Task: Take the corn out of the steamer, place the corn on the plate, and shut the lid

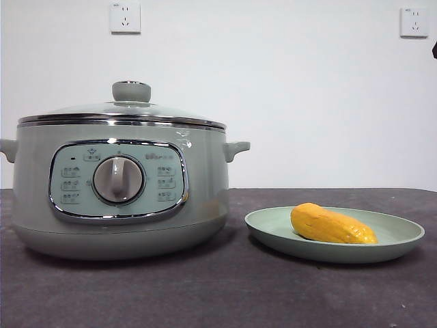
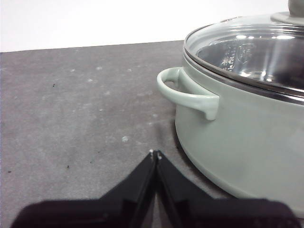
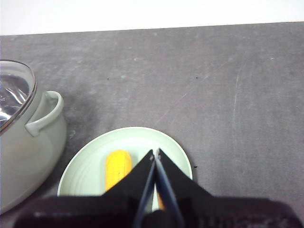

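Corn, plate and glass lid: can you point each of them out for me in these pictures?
corn (image 1: 331, 225), front view, middle of the cob's glossy side.
plate (image 1: 403, 236), front view, bare rim on the side away from the pot.
lid (image 1: 131, 91), front view, the pale green knob on top.

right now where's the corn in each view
Front view: the corn lies on the plate, right of the steamer.
Left wrist view: not in it.
Right wrist view: on the plate, partly behind the shut right gripper.
Shared landmark: the steamer's side handle.
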Robot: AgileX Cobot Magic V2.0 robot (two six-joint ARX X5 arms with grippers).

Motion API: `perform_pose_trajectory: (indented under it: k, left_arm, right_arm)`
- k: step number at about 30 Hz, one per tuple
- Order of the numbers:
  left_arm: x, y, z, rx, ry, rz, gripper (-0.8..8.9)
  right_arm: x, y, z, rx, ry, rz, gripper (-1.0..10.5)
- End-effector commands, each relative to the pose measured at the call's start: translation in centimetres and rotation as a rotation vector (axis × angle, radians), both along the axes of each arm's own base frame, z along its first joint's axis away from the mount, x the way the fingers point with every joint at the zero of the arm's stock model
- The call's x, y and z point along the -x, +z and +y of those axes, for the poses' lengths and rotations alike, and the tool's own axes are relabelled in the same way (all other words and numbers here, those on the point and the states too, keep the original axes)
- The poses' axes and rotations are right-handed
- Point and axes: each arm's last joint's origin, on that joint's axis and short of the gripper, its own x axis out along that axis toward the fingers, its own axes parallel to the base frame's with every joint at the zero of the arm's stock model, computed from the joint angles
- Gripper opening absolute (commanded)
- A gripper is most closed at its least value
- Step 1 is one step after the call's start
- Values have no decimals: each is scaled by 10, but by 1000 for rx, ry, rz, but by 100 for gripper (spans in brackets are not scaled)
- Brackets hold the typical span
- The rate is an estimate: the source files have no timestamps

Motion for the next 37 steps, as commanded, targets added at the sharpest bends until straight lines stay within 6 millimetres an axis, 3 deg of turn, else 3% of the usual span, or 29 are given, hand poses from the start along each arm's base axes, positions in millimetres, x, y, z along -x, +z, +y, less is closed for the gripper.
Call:
perform_pose_trajectory:
  k: [1, 16, 22, 28, 37]
  left_arm:
    - [-1, -4, 0, 6, -1, 8, -3]
    - [-1, -4, 0, 6, -1, 8, -3]
    - [-1, -4, 0, 6, 0, 8, -3]
    - [-1, -4, 0, 6, 0, 8, -3]
    - [-1, -4, 0, 6, 0, 8, -3]
  right_arm:
    - [0, -1, 0, -6, -5, 2, 4]
    - [1, -3, -1, 47, 13, 5, 4]
    - [11, -10, -19, 88, -9, -82, 4]
    - [16, -46, -37, 54, 21, -191, 4]
    - [20, -107, -45, 42, -35, -256, 4]
